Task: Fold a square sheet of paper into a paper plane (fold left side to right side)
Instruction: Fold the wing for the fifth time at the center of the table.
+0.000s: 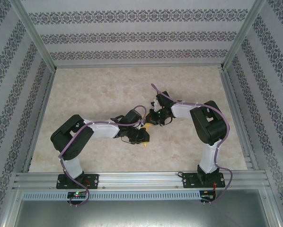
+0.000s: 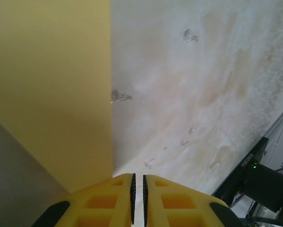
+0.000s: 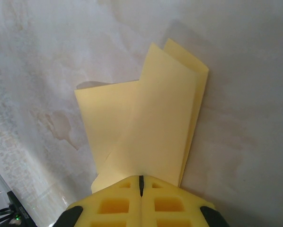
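Note:
The yellow paper (image 3: 151,123) is folded into a narrow, layered shape with a flap spreading to the left, and it hangs just above the marbled table. My right gripper (image 3: 141,178) is shut on its near end. In the left wrist view the same paper (image 2: 51,85) stands as a broad yellow face to the left of my left gripper (image 2: 137,177). That gripper's jaws stand a narrow slit apart with only table showing between them. From above, the left gripper (image 1: 144,137) and right gripper (image 1: 150,123) meet at the table's middle.
The pale marbled tabletop (image 1: 108,90) stretches around both arms. Aluminium frame rails (image 1: 137,177) run along the near edge and the sides. Patterned walls enclose the back. The right arm's black body (image 2: 267,177) sits close at the lower right of the left wrist view.

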`<state>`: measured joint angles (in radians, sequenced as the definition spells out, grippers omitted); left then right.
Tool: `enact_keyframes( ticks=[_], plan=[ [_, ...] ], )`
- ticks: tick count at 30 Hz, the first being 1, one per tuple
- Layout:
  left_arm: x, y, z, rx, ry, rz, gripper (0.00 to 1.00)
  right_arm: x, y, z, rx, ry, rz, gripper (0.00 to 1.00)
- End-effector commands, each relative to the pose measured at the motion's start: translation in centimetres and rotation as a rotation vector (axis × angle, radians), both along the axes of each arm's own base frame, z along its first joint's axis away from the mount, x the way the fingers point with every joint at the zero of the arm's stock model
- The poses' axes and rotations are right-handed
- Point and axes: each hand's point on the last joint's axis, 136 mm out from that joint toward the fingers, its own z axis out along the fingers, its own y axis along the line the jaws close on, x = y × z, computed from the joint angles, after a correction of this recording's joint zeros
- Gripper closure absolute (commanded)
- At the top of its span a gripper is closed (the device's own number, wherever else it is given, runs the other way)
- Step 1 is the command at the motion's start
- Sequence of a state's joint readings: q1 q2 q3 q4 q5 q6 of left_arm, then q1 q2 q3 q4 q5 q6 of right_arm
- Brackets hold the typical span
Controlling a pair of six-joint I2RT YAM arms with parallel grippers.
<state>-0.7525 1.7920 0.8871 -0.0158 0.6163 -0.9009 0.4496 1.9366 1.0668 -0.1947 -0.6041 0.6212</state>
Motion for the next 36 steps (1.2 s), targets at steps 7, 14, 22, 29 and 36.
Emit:
enact_keyframes(
  ticks=[7,14,22,29,36],
  plan=[
    [-2.1,1.7,-3.5,0.127,0.058,-0.024,0.85,-0.9,-1.9,-2.7,-0.120,0.039,-0.011,1.00],
    [-2.9,2.7,-4.4,0.166,0.086,-0.012,0.86,1.6,-2.3,-2.1,-0.079,0.002,-0.044,1.00],
    [-3.1,2.8,-4.6,0.162,0.090,-0.005,0.87,5.1,-2.8,-1.4,-0.067,-0.047,-0.067,1.00],
    [-3.2,2.7,-4.5,0.158,0.087,-0.004,0.87,8.8,-3.4,-1.1,-0.050,-0.087,-0.098,1.00],
    [-3.2,2.6,-4.4,0.155,0.082,-0.006,0.87,11.9,-3.3,-0.6,-0.025,-0.111,-0.115,1.00]
  ],
)
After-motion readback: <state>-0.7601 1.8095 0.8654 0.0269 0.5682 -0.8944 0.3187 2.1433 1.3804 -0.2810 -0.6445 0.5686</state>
